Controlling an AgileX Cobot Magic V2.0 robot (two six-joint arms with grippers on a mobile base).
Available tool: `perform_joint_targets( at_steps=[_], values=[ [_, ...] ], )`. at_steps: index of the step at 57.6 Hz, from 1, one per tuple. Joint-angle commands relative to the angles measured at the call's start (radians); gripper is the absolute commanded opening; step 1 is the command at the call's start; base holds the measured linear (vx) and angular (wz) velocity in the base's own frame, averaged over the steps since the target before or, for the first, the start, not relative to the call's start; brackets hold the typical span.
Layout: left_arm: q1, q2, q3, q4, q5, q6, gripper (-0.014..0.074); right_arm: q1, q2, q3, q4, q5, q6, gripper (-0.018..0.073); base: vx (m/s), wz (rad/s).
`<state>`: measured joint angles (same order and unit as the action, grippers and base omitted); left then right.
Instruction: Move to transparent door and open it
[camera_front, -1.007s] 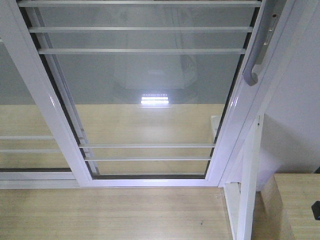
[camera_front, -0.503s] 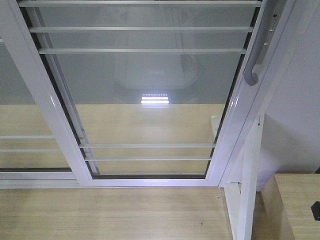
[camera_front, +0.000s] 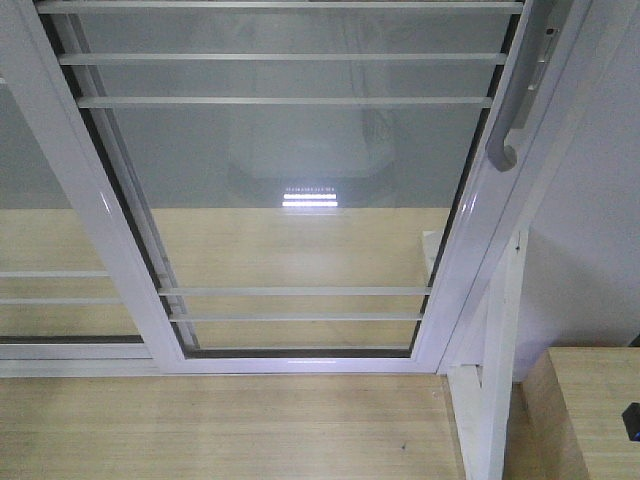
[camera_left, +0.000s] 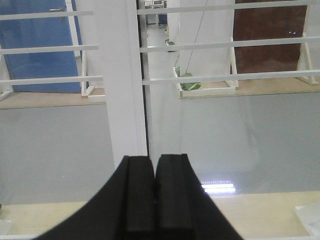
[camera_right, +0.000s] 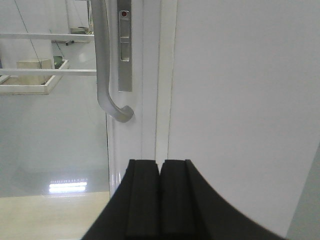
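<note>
The transparent door (camera_front: 290, 180) fills the front view: clear glass in a white frame with thin white horizontal bars. Its curved grey pull handle (camera_front: 515, 95) is on the right stile, at the upper right. The handle also shows in the right wrist view (camera_right: 105, 65), above and left of my right gripper (camera_right: 160, 167), which is shut and empty a short way in front of the stile. My left gripper (camera_left: 154, 162) is shut and empty, facing the door's left white stile (camera_left: 122, 80) and the glass. Neither gripper shows in the front view.
A second white-framed glass panel (camera_front: 50, 250) without a handle stands at the left, overlapping the door. A white wall (camera_front: 590, 230) is on the right. A light wooden surface (camera_front: 590, 410) is at the lower right. Wooden floor (camera_front: 220, 420) lies before the door's bottom rail.
</note>
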<state>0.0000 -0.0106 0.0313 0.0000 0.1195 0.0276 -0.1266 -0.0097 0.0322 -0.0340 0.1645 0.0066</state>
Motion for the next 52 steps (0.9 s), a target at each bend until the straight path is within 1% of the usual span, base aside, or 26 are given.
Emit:
perform_joint_targets(
  at_steps=[1, 19, 23, 33, 44, 52],
  values=[
    [0.001, 0.007, 0.015, -0.007, -0.074, -0.011, -0.0006, -0.004, -0.004, 0.001, -0.004, -0.078, -0.007, -0.0008, 0.0, 0.0],
    [0.001, 0.007, 0.015, -0.006, -0.078, -0.008, -0.0006, -0.004, -0.004, 0.001, -0.009, -0.079, -0.007, -0.0008, 0.0, 0.0],
    [0.001, 0.007, 0.015, -0.006, -0.078, -0.008, -0.0006, -0.004, -0.004, 0.001, -0.012, -0.083, -0.02, -0.0008, 0.0, 0.0],
    [0.001, 0.007, 0.015, -0.006, -0.078, -0.009, -0.0006, -0.004, -0.004, 0.001, -0.012, -0.129, -0.018, -0.0008, 0.0, 0.0],
    [0.001, 0.007, 0.015, -0.006, -0.078, -0.01, -0.0006, -0.004, -0.004, 0.001, -0.01, -0.217, -0.018, -0.0008, 0.0, 0.0],
    [0.001, 0.007, 0.015, -0.007, -0.078, -0.01, -0.0006, -0.004, -0.004, 0.001, -0.008, -0.222, -0.016, -0.0008, 0.0, 0.0]
  ],
)
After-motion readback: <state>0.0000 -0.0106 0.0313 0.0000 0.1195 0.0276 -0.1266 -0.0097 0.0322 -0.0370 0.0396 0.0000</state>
